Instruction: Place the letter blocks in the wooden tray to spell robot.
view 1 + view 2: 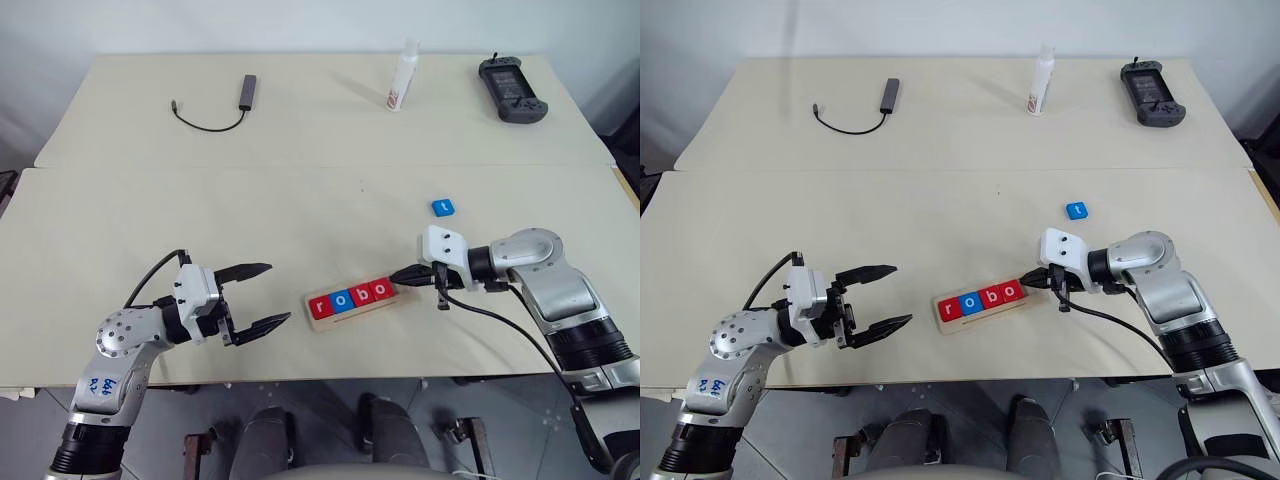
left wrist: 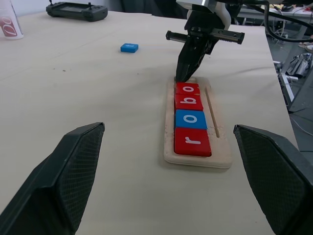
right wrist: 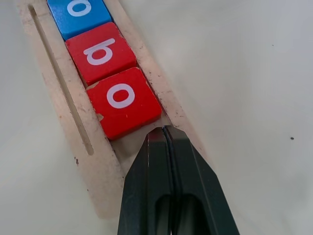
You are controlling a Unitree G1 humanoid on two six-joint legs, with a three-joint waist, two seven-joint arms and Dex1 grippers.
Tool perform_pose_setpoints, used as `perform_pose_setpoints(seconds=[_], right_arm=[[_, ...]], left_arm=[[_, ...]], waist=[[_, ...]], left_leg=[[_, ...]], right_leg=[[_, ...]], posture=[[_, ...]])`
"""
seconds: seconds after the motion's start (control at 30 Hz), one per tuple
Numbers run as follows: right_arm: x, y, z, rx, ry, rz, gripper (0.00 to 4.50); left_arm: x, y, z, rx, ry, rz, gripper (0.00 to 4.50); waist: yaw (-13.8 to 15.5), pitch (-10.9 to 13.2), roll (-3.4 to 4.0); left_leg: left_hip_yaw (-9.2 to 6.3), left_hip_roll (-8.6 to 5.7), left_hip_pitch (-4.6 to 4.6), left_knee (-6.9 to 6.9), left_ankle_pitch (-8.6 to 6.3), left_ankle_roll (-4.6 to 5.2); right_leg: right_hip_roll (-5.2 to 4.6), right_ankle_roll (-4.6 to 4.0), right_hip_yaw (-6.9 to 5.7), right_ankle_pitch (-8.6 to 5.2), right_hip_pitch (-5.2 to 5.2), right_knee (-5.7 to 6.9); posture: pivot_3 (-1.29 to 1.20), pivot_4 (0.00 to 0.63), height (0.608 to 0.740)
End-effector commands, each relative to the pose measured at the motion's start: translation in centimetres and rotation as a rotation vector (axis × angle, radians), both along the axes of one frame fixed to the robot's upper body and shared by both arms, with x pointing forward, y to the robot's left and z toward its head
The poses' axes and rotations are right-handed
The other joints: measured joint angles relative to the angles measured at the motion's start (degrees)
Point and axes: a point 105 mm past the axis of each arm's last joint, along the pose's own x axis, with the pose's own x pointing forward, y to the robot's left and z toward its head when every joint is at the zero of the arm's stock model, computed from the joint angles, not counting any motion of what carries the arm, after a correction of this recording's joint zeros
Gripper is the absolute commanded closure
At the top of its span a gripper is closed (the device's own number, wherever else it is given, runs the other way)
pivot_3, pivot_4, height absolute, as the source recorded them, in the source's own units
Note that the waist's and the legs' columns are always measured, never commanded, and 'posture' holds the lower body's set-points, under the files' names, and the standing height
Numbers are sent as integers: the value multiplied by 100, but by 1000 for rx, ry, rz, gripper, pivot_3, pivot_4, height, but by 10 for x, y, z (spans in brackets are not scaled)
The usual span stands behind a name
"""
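Note:
The wooden tray [image 2: 219, 139] lies near the table's front edge. In it sit a red r [image 1: 320, 307], a blue o [image 1: 340, 301], a red b [image 1: 360, 296] and a red o [image 1: 379, 291] in a row. A blue t tile [image 1: 443, 207] lies loose on the table, farther back and to the right. My right gripper [image 1: 398, 278] is shut and holds nothing. Its tips [image 3: 166, 132] rest on the tray's bare right end, against the red o [image 3: 124, 100]. My left gripper [image 1: 278, 293] stands open and holds nothing, left of the tray and pointing at it.
Along the far table edge are a grey adapter with a black cable [image 1: 245, 92], a white bottle [image 1: 403, 78] and a black controller [image 1: 511, 90]. A seam [image 1: 300, 166] runs across between the two tabletops.

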Motion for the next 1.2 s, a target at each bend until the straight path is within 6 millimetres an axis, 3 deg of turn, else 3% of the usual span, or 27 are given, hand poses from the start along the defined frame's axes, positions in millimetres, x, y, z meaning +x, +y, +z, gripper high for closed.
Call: perform_pose_setpoints(seconds=[0.03,0.3,0.47,0.7,0.9,1.0,1.2], right_arm=[[-13,-4,23,29,-23,46,4480],[-54,26,6,61,115,190,4480],[-63,36,-7,54,131,204,4480],[-44,20,10,101,75,119,4480],[-1,1,34,168,-44,-30,4480],[17,-6,28,120,-97,-84,4480],[32,-7,13,79,-128,-131,4480]], left_arm=[[-4,2,8,3,-42,0,0],[-12,8,3,5,-9,-2,0],[-18,11,0,12,7,0,0],[-22,15,-2,15,19,5,0],[-25,9,-7,25,41,-31,0],[-26,0,-11,35,55,-65,0],[-23,-16,-22,77,58,-98,0]], waist=[[3,0,0],[0,0,-1],[-3,0,-1],[2,0,-1],[-12,0,0],[-8,0,0],[-12,0,0]], left_leg=[[0,0,-2,0,0,0],[-2,1,0,-3,0,0],[-4,1,1,-2,-1,0],[-4,0,1,-1,-1,0],[-1,0,2,-1,-1,1],[0,0,1,-5,-1,0],[2,-1,-1,-5,-1,1]], right_leg=[[0,0,0,0,0,-1],[0,0,-1,0,0,-2],[-1,-2,0,-1,0,-1],[-1,-2,0,-1,0,-1],[-1,-2,1,-1,-1,0],[0,-4,0,-2,-3,0],[0,-3,-1,-2,-3,-1]], posture=[[0,150,740],[0,150,740],[0,150,740],[0,150,740],[0,150,740],[0,150,740],[0,150,740]])
